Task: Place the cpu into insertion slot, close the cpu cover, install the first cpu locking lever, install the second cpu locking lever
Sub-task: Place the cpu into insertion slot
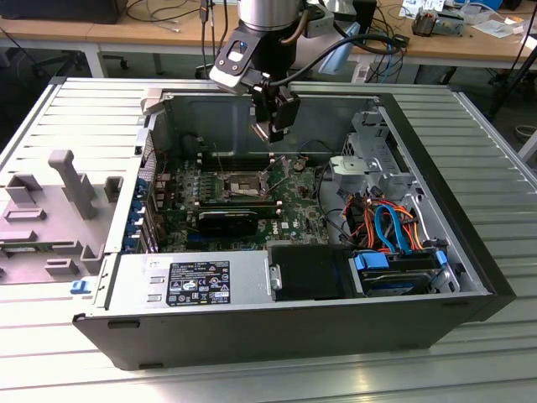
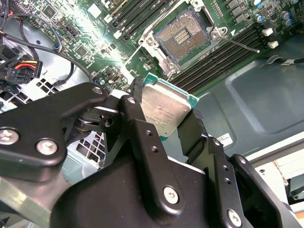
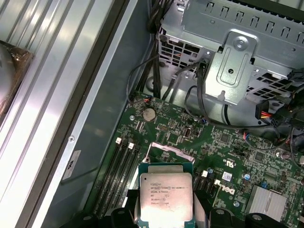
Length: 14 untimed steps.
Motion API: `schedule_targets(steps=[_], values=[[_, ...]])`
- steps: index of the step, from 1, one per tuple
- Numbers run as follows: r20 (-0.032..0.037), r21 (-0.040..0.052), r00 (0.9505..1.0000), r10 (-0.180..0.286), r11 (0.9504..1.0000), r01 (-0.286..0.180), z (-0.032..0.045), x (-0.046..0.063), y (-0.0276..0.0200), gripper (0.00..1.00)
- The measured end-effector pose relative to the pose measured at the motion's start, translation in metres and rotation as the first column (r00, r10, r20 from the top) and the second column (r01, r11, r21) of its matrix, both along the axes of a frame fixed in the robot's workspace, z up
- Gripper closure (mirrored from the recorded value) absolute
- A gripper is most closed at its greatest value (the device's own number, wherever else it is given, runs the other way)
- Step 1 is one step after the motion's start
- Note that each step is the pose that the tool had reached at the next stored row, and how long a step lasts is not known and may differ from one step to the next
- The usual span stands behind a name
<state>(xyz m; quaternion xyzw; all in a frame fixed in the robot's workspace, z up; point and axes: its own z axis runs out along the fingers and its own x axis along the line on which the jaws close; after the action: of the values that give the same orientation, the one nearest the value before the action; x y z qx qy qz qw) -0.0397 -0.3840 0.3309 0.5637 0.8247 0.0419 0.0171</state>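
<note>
My gripper point(image 1: 273, 128) hangs inside the open computer case, above the green motherboard point(image 1: 294, 210). It is shut on the cpu point(image 2: 165, 110), a small square chip with a dull silver top, held by its edges between the two black fingers point(image 2: 137, 118). The first wrist view also shows the cpu point(image 3: 166, 199), hovering over the board. The insertion slot point(image 2: 186, 34) lies uncovered, its dark contact field showing inside a silver rim. In the exterior view the insertion slot point(image 1: 239, 186) sits below the gripper and toward that view's left. A thin wire lever point(image 2: 244, 45) sticks out beside it.
The black case wall point(image 1: 470, 252) rings the board. A metal drive cage point(image 1: 369, 168) and orange and blue cables point(image 1: 388, 225) fill the exterior view's right. A power supply point(image 1: 193, 281) sits at the front. A grey fixture point(image 1: 59, 201) lies on the table at the left.
</note>
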Motion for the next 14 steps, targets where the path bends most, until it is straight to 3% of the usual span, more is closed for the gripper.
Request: schedule_targets(steps=[14], values=[[0.0, 0.0, 1.0, -0.01, 1.0, 0.01, 0.0, 0.0, 0.0, 0.46]])
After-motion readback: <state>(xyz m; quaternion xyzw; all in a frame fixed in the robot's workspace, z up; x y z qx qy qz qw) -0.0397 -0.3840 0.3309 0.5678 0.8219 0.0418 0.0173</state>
